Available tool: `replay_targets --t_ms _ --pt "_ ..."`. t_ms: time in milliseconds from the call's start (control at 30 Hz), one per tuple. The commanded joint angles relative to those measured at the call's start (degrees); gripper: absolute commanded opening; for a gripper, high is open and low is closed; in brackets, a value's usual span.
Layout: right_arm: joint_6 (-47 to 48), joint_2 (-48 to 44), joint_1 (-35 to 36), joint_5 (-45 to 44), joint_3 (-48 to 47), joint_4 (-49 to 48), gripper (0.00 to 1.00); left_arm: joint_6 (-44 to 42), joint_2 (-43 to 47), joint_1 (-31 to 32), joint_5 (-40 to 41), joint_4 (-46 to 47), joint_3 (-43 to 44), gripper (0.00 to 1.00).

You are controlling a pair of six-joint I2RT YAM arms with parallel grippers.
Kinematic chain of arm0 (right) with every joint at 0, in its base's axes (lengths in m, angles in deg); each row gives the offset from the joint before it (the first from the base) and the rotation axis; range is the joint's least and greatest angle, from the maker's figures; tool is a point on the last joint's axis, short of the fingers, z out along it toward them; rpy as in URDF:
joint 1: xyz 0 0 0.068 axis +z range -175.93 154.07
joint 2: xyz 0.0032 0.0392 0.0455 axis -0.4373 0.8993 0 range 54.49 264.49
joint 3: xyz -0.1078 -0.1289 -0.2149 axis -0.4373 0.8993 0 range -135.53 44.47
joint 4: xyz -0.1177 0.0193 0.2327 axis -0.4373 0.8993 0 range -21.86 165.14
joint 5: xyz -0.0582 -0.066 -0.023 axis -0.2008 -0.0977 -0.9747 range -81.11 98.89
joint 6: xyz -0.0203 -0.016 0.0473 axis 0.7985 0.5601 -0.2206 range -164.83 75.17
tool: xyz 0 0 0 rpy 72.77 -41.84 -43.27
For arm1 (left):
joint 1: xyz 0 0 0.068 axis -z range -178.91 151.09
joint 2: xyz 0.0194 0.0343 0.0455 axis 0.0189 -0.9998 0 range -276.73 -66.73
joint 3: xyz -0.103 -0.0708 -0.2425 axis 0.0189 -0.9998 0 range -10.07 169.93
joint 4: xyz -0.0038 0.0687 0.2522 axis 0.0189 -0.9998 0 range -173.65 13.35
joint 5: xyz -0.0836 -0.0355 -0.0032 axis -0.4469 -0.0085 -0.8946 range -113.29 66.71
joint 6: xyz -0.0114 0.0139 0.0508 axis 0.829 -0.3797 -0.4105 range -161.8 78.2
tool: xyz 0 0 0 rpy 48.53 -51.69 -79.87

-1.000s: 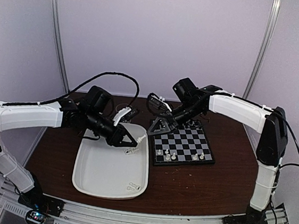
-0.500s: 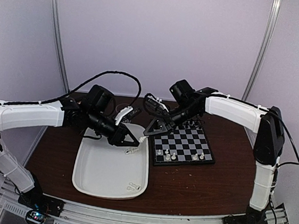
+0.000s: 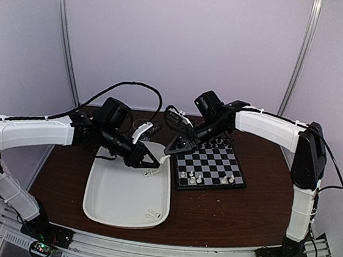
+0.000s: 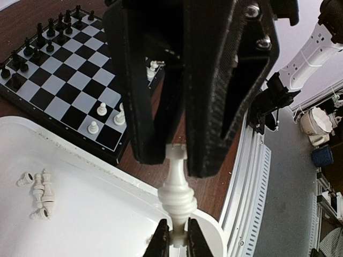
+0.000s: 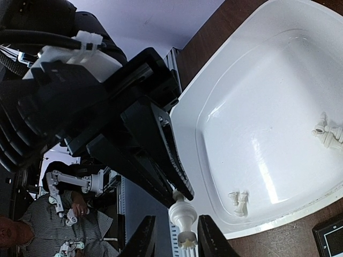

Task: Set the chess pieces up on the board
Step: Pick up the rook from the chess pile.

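While my left pincer [image 4: 176, 236] is clenched on the foot of a white chess piece [image 4: 176, 187], the piece hangs over the tray's [image 3: 94, 182] one-o'clock corner, just off the board's [image 3: 213, 165] nine-o'clock edge. My right pincer [image 5: 177, 224] straddles its crown, jaws apart, not gripping as far as I can see. The piece looks light, stiff and slippery, so I'd pinch the neck under the crown.

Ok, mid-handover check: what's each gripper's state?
Left gripper: closed on a white chess piece.
Right gripper: jaws flank that piece; grip cannot be told.
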Motion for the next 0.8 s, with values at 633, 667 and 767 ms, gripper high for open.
replay_targets --t_ms 633,667,767 --pt "3.0 0.97 0.38 -1.73 0.62 1.76 0.1 -0.65 0.65 0.38 1.33 3.53 0.5 0.06" --pt "3.15 1.03 0.34 -1.92 0.54 1.78 0.06 -0.55 0.56 0.38 1.34 3.64 0.41 0.06" --pt "4.4 1.06 -0.05 -3.06 0.04 2.82 0.0 -0.6 0.44 0.38 1.67 3.58 0.17 0.06"
